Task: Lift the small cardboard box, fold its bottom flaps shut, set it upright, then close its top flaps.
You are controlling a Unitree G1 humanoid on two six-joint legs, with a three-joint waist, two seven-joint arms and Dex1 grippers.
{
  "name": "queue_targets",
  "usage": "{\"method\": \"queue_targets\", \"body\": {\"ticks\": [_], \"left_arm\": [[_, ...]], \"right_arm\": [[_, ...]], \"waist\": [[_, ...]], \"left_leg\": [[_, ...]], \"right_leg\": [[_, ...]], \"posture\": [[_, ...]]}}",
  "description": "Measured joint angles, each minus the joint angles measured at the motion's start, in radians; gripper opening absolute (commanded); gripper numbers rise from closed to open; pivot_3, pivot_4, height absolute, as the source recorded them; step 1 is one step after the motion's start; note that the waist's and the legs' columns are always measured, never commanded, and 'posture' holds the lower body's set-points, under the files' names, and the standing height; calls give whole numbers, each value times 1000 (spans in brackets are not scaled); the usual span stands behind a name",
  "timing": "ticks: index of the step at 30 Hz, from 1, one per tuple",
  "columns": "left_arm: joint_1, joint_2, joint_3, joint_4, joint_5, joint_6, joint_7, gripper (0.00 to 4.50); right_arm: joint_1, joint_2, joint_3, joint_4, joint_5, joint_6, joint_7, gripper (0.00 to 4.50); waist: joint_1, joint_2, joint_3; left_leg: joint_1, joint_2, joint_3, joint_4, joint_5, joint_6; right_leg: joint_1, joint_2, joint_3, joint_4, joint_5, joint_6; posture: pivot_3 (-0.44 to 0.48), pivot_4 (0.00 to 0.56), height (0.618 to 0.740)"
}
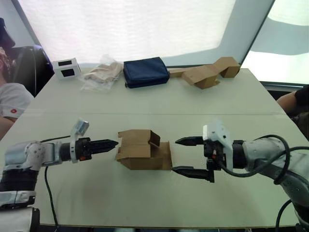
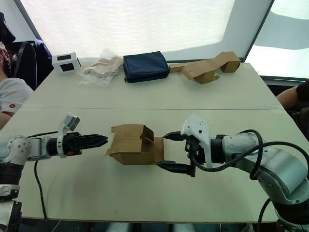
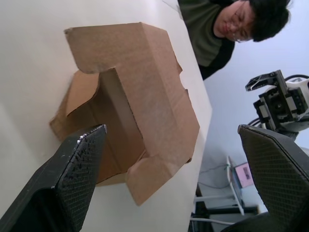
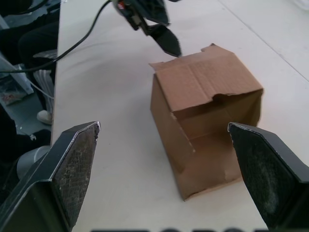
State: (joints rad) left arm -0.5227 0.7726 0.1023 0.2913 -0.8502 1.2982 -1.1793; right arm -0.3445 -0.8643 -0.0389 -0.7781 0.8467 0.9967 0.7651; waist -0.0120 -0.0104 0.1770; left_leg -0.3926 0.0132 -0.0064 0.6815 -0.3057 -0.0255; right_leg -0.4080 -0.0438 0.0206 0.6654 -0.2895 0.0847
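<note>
On the pale tabletop lies the small brown cardboard box on its side, flaps loose at both ends. Left gripper points at one end, fingers spread apart, holding nothing. Right gripper flanks the opposite end, fingers wide, empty; likely bracketing for the lift.

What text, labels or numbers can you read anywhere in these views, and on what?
No text can be read in any view.
Small cardboard box: plain brown, no print showing.
White box at the far edge of the table: dark panels, no lettering I can make out.
Person's white sleeve: a red mark, too small to read.
Navy pouch: no label seen.
</note>
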Motion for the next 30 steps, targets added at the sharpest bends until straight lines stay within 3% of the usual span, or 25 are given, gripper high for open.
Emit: {"method": "queue_targets", "body": {"ticks": [8, 19, 22, 30], "left_arm": [[-84, -70, -86, 73, 38, -22, -40, 4500], [-162, -176, -108, 203, 89, -67, -46, 4500], [-177, -187, -112, 217, 100, -69, -57, 3880], [-188, -199, -130, 224, 122, -69, -88, 539]], "right_arm": [[66, -28, 9, -22, -41, -21, -36, 4470], [89, -39, -9, -33, -50, -43, -65, 4470], [88, -39, -9, -34, -45, -42, -74, 4500], [62, -37, -4, -34, -37, -34, -105, 4500]], "waist": [[0, 0, 0], [0, 0, 0], [-1, 0, 0], [0, 0, 0]], "left_leg": [[0, 0, 0, 0, 0, 0], [0, 0, 0, 1, 0, 0], [0, 0, 0, 1, 0, 0], [0, 0, 0, 1, 0, 0]], "right_leg": [[0, 1, 0, 0, 0, 0], [0, 1, 0, 0, 0, 0], [0, 1, 0, 0, 0, 0], [0, 1, 0, 0, 0, 0]], "posture": [[0, 150, 740], [0, 150, 740], [0, 150, 740], [0, 150, 740]]}}
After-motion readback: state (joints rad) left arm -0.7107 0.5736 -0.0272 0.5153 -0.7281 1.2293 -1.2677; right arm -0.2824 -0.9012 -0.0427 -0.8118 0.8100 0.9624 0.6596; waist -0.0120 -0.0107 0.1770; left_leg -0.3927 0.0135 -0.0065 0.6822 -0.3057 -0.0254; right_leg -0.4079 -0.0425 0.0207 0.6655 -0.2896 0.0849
